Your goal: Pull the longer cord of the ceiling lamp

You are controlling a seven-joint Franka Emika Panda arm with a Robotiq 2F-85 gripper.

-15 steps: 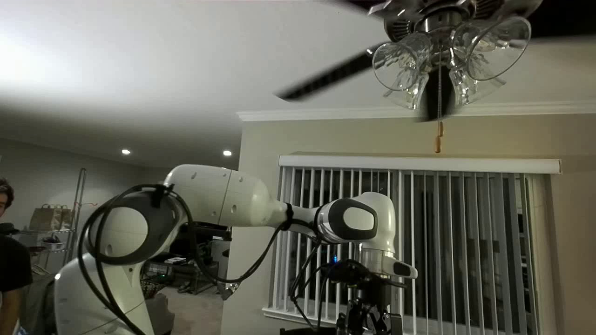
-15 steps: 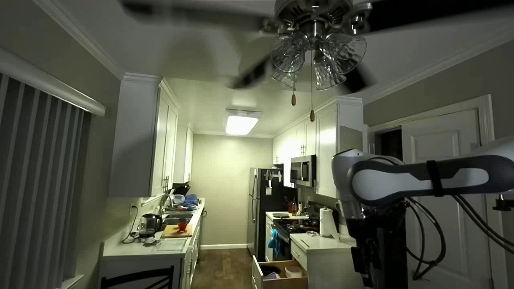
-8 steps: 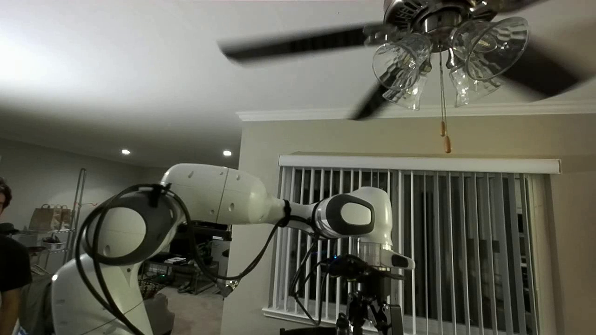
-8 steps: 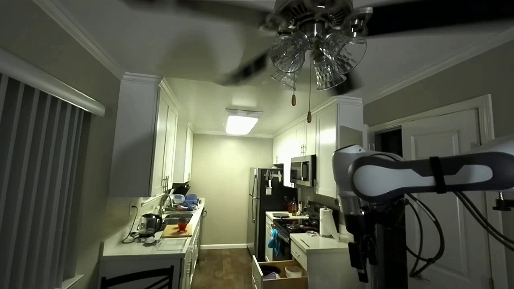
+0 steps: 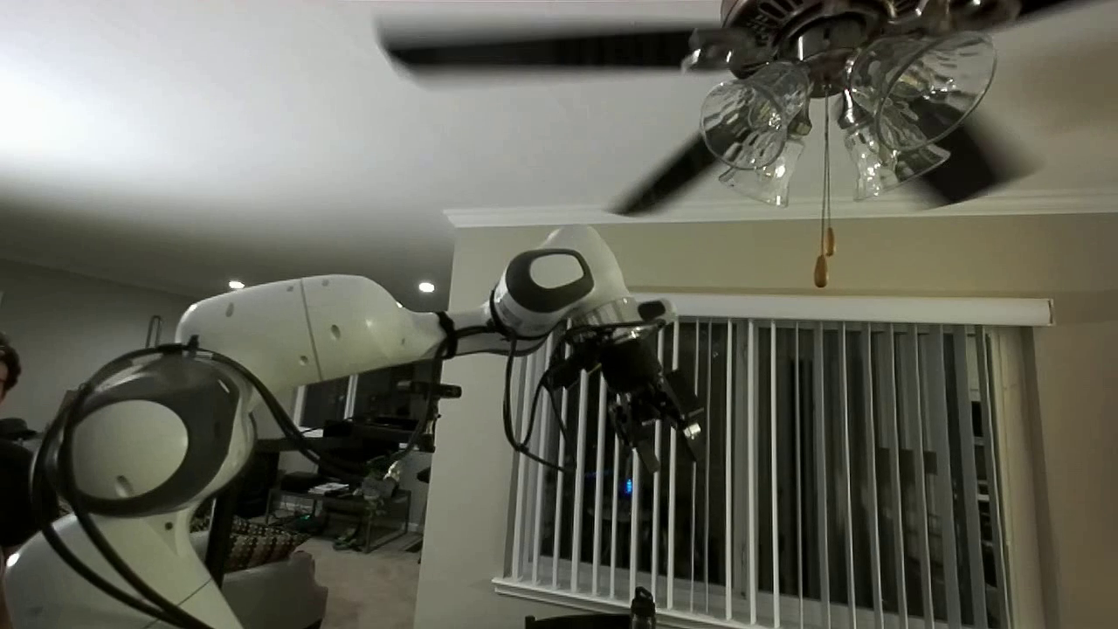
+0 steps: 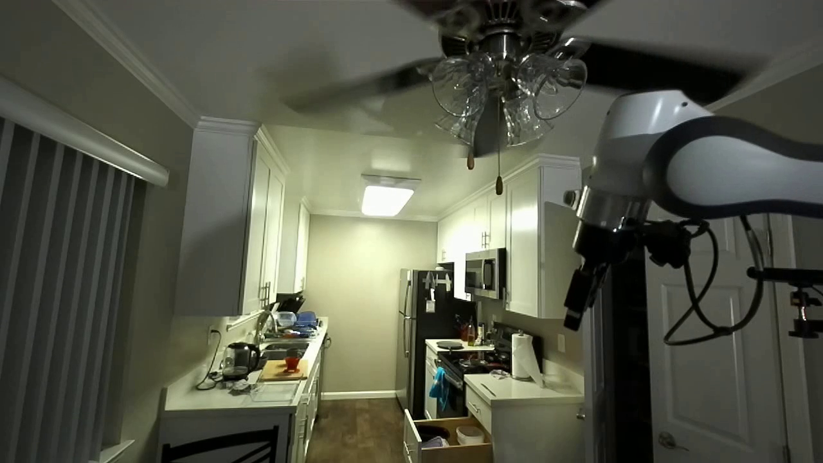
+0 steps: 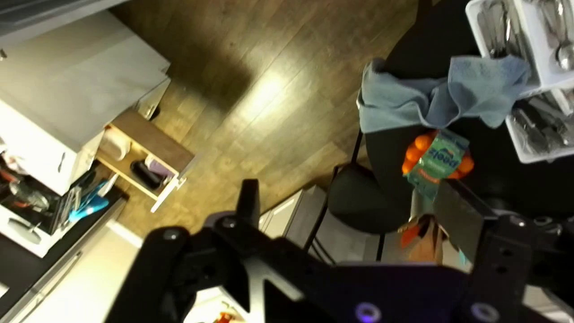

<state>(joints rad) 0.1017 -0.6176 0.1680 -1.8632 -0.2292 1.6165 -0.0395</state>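
Note:
The ceiling lamp hangs at the top in both exterior views, with clear glass shades below a shiny metal hub. The longer cord hangs beneath it, its orange-brown fob lowest; it also shows in an exterior view. A shorter chain's fob hangs beside it, slightly higher. My gripper is below and to one side of the cord, well apart from it, tilted and pointing mostly downward. In the wrist view its fingers are wide apart with nothing between them. Neither lamp nor cord shows there.
Dark fan blades, blurred by motion, sweep round the lamp. Vertical blinds stand behind. Below, a black table bears a bag of oranges, a blue cloth and cutlery trays. A kitchen drawer is open.
The arm has risen and drawn back, and the hand has tilted. The gripper has come up into fuller view. The blades have turned and the longer cord has swayed slightly.

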